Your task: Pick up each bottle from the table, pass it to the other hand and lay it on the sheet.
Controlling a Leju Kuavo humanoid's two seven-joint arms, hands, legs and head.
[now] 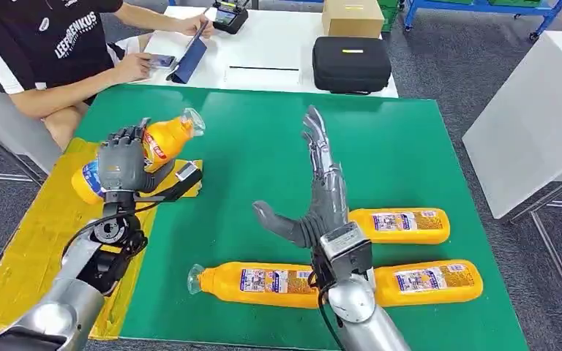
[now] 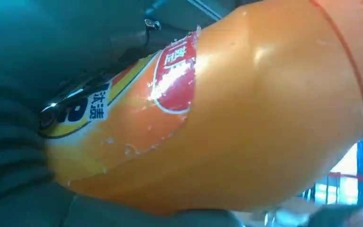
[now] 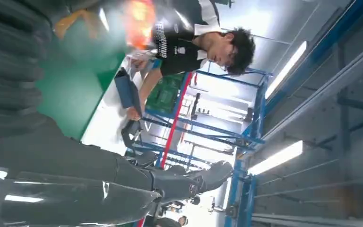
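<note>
My left hand grips an orange bottle above the yellow sheet at the table's left side, its clear cap end pointing toward the table's middle. In the left wrist view the orange bottle is close up, red label showing. My right hand is raised over the green mat, open, fingers straight and thumb out toward the left; its fingers hold nothing. Three more orange bottles lie on the mat: one in front near my right wrist, one to the right, one at the front right.
A person sits at the far left with a phone and a blue tablet case. On the white table beyond stand a black case and a cardboard box. A white table stands to the right.
</note>
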